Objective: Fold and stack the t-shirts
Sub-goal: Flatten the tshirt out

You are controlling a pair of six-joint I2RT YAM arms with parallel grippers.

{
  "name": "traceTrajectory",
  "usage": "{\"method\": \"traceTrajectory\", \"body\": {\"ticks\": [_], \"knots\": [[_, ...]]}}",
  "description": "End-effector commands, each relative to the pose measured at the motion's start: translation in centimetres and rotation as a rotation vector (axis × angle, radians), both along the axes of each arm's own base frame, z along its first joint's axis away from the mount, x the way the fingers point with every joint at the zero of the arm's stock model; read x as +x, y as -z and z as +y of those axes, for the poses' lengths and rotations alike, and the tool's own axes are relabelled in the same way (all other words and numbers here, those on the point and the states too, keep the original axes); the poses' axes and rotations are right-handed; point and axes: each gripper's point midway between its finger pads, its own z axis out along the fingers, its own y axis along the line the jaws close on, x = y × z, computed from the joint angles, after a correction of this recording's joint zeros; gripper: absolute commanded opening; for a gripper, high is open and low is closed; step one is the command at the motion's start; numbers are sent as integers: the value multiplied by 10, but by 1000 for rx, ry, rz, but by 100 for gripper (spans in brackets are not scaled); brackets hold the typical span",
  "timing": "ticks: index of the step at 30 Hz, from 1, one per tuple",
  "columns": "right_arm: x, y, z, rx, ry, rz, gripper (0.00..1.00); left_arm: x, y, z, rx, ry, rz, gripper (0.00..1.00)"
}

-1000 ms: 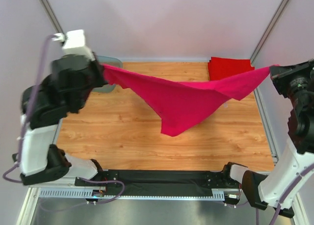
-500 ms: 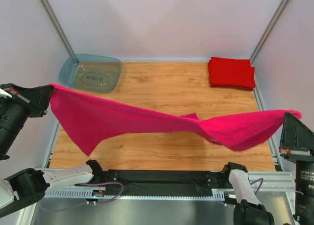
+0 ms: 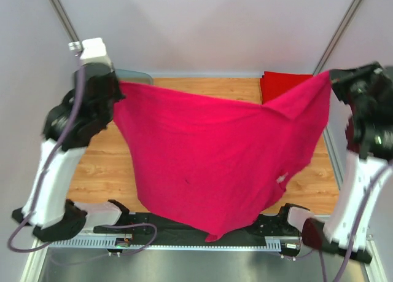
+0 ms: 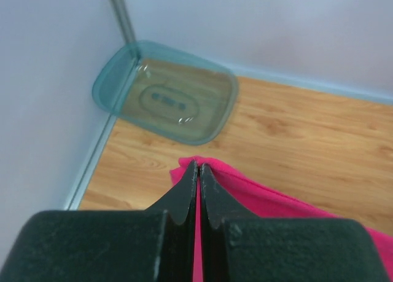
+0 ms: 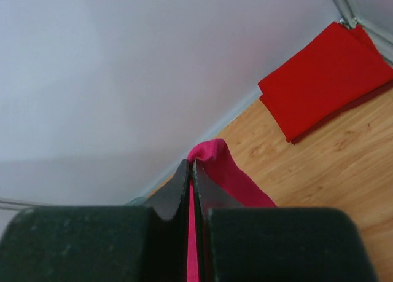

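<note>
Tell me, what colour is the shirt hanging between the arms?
Magenta-pink; the shirt shows best in the top external view.

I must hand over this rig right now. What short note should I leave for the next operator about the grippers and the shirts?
Left gripper: shut on one upper edge of the pink shirt.
Right gripper: shut on the opposite upper edge.
The shirt hangs spread between the raised arms, above the table.
Red folded shirts lie stacked at the far right corner; the tub stands far left.
Done: the red stack.
Left: lay the pink shirt down, fold it, place it on the stack.
</note>
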Motion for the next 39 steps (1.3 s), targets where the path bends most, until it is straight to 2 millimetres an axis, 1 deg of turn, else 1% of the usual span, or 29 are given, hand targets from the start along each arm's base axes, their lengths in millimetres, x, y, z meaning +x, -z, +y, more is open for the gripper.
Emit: {"method": "traceTrajectory", "body": {"ticks": [1,2,3,4,5,6,7,8,9,10,11,12,13,14,15,16,20,25,26,28,29,30,32,34,35,36,37,38,39], "knots": [[110,23,-9,-48,-120,-31,0,70,59,-10,-48,-60,154,0],[129,40,-9,-44,-143,-4,0,85,63,-15,-69,-55,139,0],[148,53,-9,-52,-161,17,0,100,77,-20,-63,-46,163,0],[180,70,-4,-53,-203,28,0,111,90,-17,-60,-64,180,0],[198,83,1,-54,-235,42,0,121,96,-17,-61,-67,184,0],[213,85,17,-83,-292,25,0,138,111,-22,-68,-69,211,0],[239,115,23,-83,-321,78,0,147,122,-15,-68,-91,235,0],[250,126,29,-93,-338,94,0,155,132,-13,-62,-102,258,0],[262,128,43,-112,-372,83,0,166,152,-7,-36,-129,307,0],[282,155,49,-99,-406,121,0,171,160,-3,-20,-146,328,0],[289,162,59,-94,-444,124,0,174,166,2,1,-168,341,0],[298,161,69,-102,-467,110,0,179,178,7,16,-183,364,0],[310,178,74,-99,-480,134,0,183,181,9,16,-187,359,0],[316,186,82,-99,-496,148,0,186,189,12,14,-187,378,0],[322,180,86,-104,-504,132,0,189,193,19,9,-202,386,0],[331,195,90,-93,-521,157,0,190,196,22,10,-209,395,0],[343,213,101,-86,-555,171,0,200,210,29,12,-194,426,0],[345,233,107,-65,-591,205,0,204,220,33,31,-184,456,0],[343,241,108,-54,-594,235,0,203,224,35,43,-184,468,0],[336,244,109,-40,-596,257,0,202,228,40,69,-192,476,0],[329,257,110,-24,-600,285,0,199,233,46,93,-201,492,0],[321,246,111,-31,-603,266,0,200,234,49,98,-204,492,0],[309,259,111,-36,-603,301,0,199,235,53,95,-200,500,0],[292,249,105,-56,-579,325,0,192,228,51,81,-195,504,0],[285,243,102,-72,-564,337,0,190,214,50,65,-192,483,0],[281,229,96,-97,-538,335,0,186,206,50,54,-197,473,0],[265,216,86,-106,-490,360,0,174,190,51,26,-213,448,0],[258,201,78,-110,-463,350,0,169,174,50,5,-207,413,0],[250,177,72,-103,-435,321,0,163,161,48,-15,-196,385,0]]}}
